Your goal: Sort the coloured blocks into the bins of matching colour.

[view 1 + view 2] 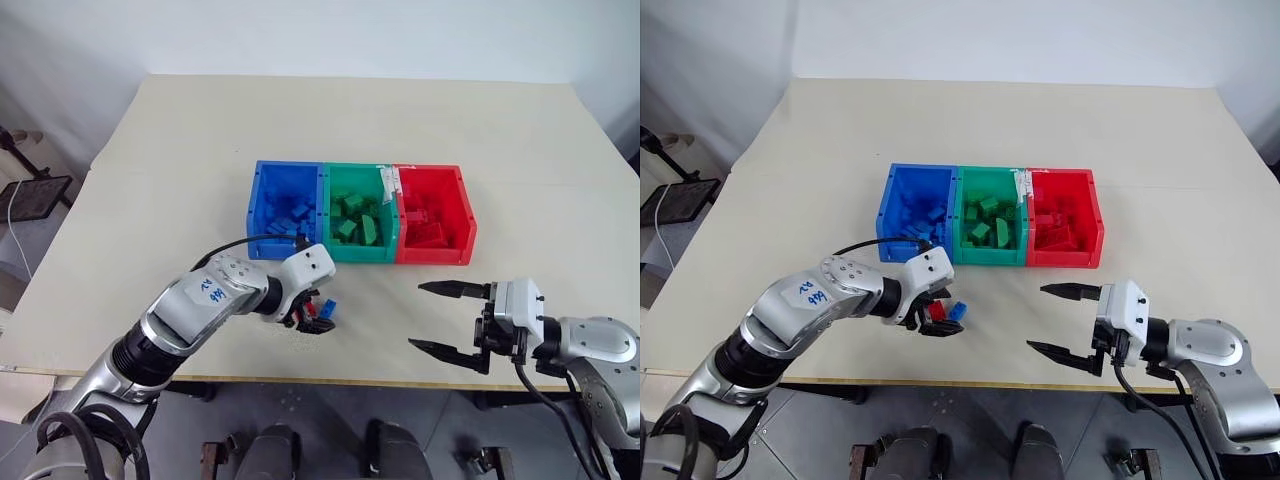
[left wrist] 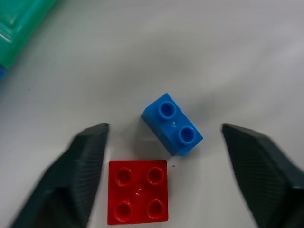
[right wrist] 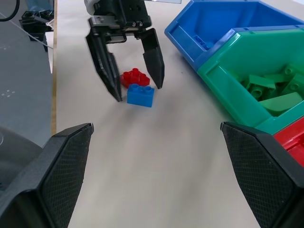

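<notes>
Left claw (image 3: 128, 71) gaping, gripping nothing, straddling red four-stud block (image 2: 137, 191) and blue two-stud block (image 2: 172, 124), side by side on desk (image 1: 180, 160) near blue bin (image 1: 285, 210). Better to centre on one block only, then close. Right claw (image 1: 448, 318) wide, empty

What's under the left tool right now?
Between the left tool's open fingers, a red block and a blue block sit on the table. The red block's near edge is in view.

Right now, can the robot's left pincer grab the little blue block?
Probably yes. The left pincer hangs open right over the blue block, with nothing in between. The red block sits close beside it and might get pinched too.
</notes>
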`<state>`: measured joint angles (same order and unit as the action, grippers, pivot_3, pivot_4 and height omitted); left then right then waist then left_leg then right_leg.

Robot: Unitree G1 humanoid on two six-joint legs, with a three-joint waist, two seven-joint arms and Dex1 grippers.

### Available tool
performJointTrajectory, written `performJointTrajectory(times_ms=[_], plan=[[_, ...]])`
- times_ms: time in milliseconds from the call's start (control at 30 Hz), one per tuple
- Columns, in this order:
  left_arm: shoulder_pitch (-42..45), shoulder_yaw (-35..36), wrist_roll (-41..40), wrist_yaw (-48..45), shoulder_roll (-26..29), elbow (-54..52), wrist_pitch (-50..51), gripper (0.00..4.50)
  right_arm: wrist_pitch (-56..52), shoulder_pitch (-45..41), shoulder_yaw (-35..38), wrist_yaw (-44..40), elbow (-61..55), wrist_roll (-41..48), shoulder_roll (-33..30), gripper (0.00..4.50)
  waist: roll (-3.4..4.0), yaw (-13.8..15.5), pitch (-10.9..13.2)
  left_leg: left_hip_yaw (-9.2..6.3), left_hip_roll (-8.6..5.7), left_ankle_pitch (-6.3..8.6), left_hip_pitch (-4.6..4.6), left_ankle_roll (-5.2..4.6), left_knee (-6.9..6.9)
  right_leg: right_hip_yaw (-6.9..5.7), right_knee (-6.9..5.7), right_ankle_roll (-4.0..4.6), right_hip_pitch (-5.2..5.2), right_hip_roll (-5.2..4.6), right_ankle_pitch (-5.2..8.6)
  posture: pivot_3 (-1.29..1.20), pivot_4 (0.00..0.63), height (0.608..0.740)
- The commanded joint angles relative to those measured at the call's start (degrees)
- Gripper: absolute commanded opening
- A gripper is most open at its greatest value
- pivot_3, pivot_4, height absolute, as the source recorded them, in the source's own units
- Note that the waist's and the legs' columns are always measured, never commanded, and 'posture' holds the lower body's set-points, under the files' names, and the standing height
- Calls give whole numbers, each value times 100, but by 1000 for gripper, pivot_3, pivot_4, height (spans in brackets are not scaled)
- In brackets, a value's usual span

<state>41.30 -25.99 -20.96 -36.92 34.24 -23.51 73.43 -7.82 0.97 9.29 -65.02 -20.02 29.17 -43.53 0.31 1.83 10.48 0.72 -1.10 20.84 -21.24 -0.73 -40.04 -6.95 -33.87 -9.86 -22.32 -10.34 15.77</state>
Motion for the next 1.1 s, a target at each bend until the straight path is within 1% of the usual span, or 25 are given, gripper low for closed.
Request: performJointTrajectory(times_ms=[33, 133, 167, 267, 400, 433, 467, 533, 600, 667, 700, 767, 933, 1033, 1100], plan=[[129, -58, 14, -76, 33, 12, -70, 2719, 38, 3, 58, 23, -142, 87, 9, 4500, 0, -4, 0, 0, 1, 0, 0, 0, 0, 0, 0, 0, 0, 0, 0, 0, 150, 740], [144, -69, -3, -140, 33, 67, -156, 1760, 42, -22, 37, -5, -128, 85, -4, 4500, 0, -14, 0, 0, 1, 0, 1, 0, 1, 0, 0, 0, 0, 1, 0, 0, 150, 740], [144, -63, -11, -156, 26, 76, -183, 1370, 45, -20, 40, -14, -126, 87, -8, 4500, 0, -14, 0, 1, 1, 0, 0, 0, 0, 0, -1, 0, 0, 1, 0, 0, 150, 740], [144, 28, -56, -191, -48, 123, -262, 461, 58, 2, 56, -47, -112, 81, -27, 4500, 0, -9, 0, 0, 1, 0, 1, 0, 0, -1, -1, 0, 0, 0, 0, 0, 150, 740], [112, 324, 15, -235, -90, 345, -780, 450, 69, 151, 180, -49, -183, 118, -42, 4500, 0, -8, 0, 0, 0, 0, 0, 0, 0, -1, -1, 0, -1, 0, 0, 0, 150, 740], [55, 479, 19, -275, -129, 406, -1121, 450, 66, 201, 250, 12, -227, 157, -8, 4500, 0, -8, 0, -1, 1, 0, 0, 0, 0, -2, -2, 0, 0, 0, 0, 0, 150, 740], [-89, 954, -47, -259, -240, 506, -1703, 450, 28, 291, 462, 223, -341, 313, 120, 4500, 0, -21, 0, 0, 1, 0, 1, 0, 0, -1, -2, 0, 0, 0, 0, 0, 150, 740], [-326, 1768, -125, -111, -377, 672, -2459, 450, -12, 406, 793, 580, -521, 563, 323, 4500, 0, -18, 0, 1, 1, 0, 0, 0, 2, 0, -1, 0, -2, 0, 0, 0, 150, 740], [-426, 2165, 10, 47, -406, 852, -2980, 450, -43, 408, 963, 806, -636, 703, 441, 4500, 0, -27, 0, -2, 6, 0, -1, 1, 2, -4, -4, 0, -4, 2, 0, 0, 150, 740], [-361, 2510, 330, 464, -485, 1216, -3677, 450, -63, 296, 1103, 1037, -715, 839, 529, 4500, 0, -28, 0, 0, 4, 0, 2, 1, 0, -3, -3, 0, -2, 2, 0, 0, 150, 740], [-277, 2647, 397, 654, -542, 1415, -3761, 450, -92, 214, 1150, 1127, -733, 888, 540, 4500, 1, -28, 0, 2, 3, 0, 5, 1, 0, -1, -3, 0, -1, 1, 0, 0, 150, 740], [-125, 2709, 455, 793, -664, 1780, -3837, 450, -144, 55, 1159, 1200, -721, 930, 516, 4500, 1, -25, 0, 4, 2, 0, 6, 1, -1, 0, -4, 0, 0, 1, 0, 0, 150, 740], [179, 2445, 704, 608, -903, 2677, -4363, 450, -231, -337, 997, 1191, -589, 961, 459, 4500, 0, 36, 0, 2, -5, 0, 3, 0, -2, -3, -5, -4, 0, -2, -2, 0, 150, 740], [245, 2444, 761, 534, -961, 2946, -4523, 450, -258, -536, 946, 1166, -500, 941, 459, 4500, 0, 14, 0, 5, -5, 0, 1, -1, 0, -4, -5, -4, -3, -1, -2, 0, 150, 740], [244, 2457, 938, 699, -940, 3020, -4692, 1189, -271, -614, 928, 1160, -449, 926, 471, 4500, 0, -20, 0, 5, -4, 0, 2, -1, 2, -4, -8, -4, -4, -1, -2, 0, 150, 740]])
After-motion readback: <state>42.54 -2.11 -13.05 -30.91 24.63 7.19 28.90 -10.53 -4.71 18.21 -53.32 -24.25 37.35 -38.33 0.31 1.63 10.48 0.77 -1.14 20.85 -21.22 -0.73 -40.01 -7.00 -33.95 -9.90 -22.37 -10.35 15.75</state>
